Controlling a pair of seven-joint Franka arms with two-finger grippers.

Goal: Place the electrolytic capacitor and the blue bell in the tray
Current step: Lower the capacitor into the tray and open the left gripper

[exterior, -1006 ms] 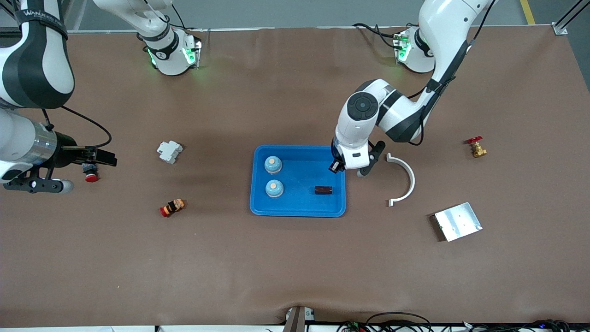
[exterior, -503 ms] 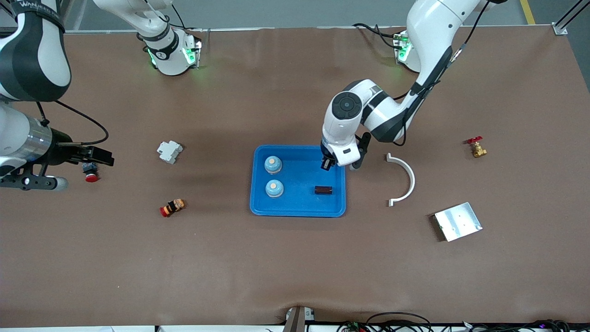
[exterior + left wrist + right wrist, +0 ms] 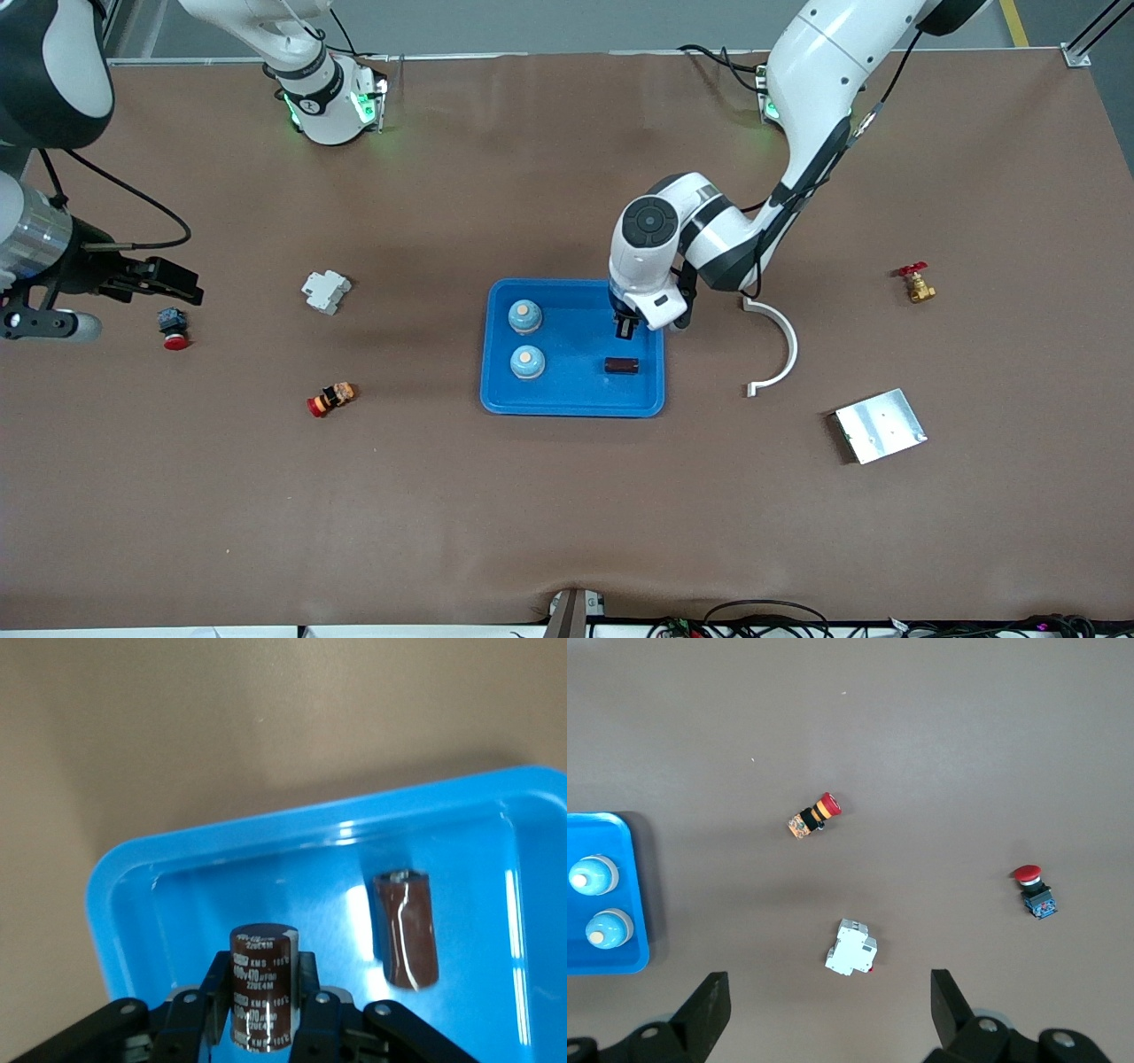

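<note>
While the right claw [image 3: 133, 279] waits spread, the left claw [image 3: 625, 326] pinches a capacitor [image 3: 261, 986] over the tray's [image 3: 571, 403] rim-side floor.

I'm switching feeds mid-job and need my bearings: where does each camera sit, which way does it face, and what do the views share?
Front view: high across the table, facing both bases; shows the blue tray, both arms, and the left gripper over the tray.
Left wrist view: on the left arm, looking down into the tray; its fingers clamp a brown electrolytic capacitor; a second capacitor lies inside.
Right wrist view: on the waiting right arm, looking down past the open right gripper.
Shared: right wrist and front views both show two blue bells in the tray.
</note>
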